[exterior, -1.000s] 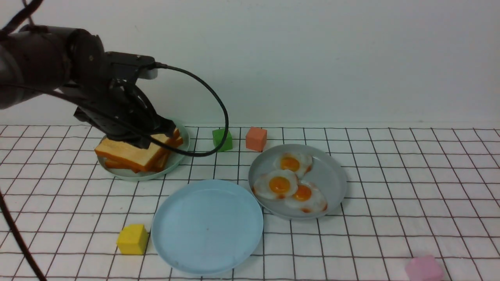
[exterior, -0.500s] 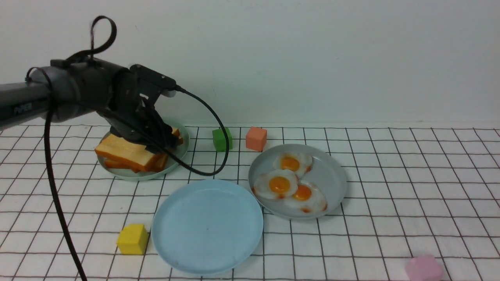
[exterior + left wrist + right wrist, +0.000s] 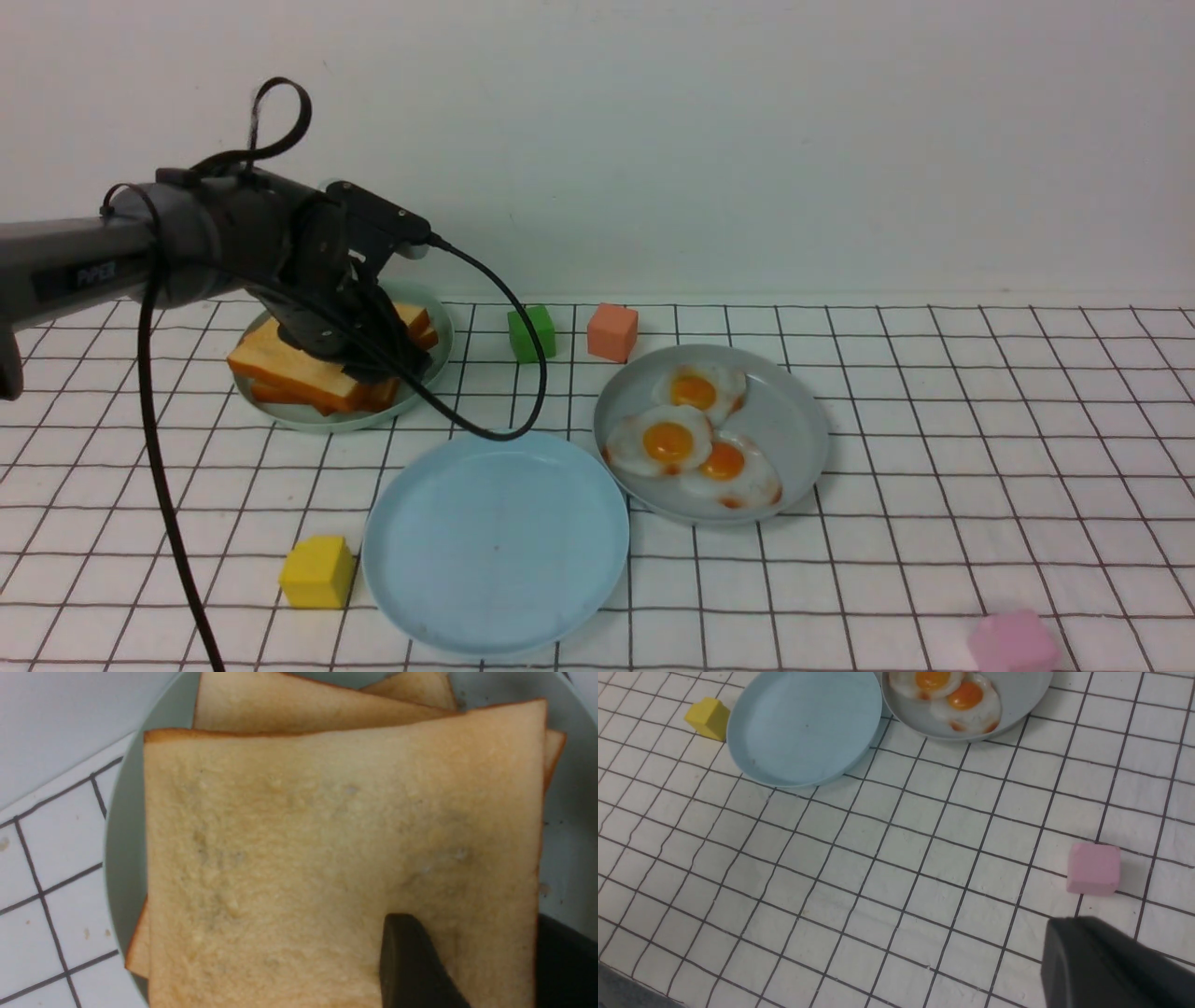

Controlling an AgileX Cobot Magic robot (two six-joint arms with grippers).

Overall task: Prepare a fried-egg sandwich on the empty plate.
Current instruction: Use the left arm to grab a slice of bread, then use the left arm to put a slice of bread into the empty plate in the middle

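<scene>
My left end effector [image 3: 387, 355] is down over the toast pile on the mint-green plate [image 3: 317, 422] at the far left of the table [image 3: 934, 569]. In the front view my own wrist and cable hide its tips. From the left wrist view, one dark finger [image 3: 411, 966] lies across the top toast slice [image 3: 327, 858] and a second dark shape sits past that slice's edge, both cut off by the frame. They straddle the slice but do not clamp it yet; I cannot tell whether they are closing. The lower slices show only as corners. The sky-blue plate [image 3: 495, 546] lies bare near the front, touching the grey-blue plate [image 3: 794, 420] with three overlapping fried eggs [image 3: 667, 441]. My right end effector [image 3: 1111, 966] is pressed together, empty, only a dark corner visible near the pink cube [image 3: 1093, 869].
</scene>
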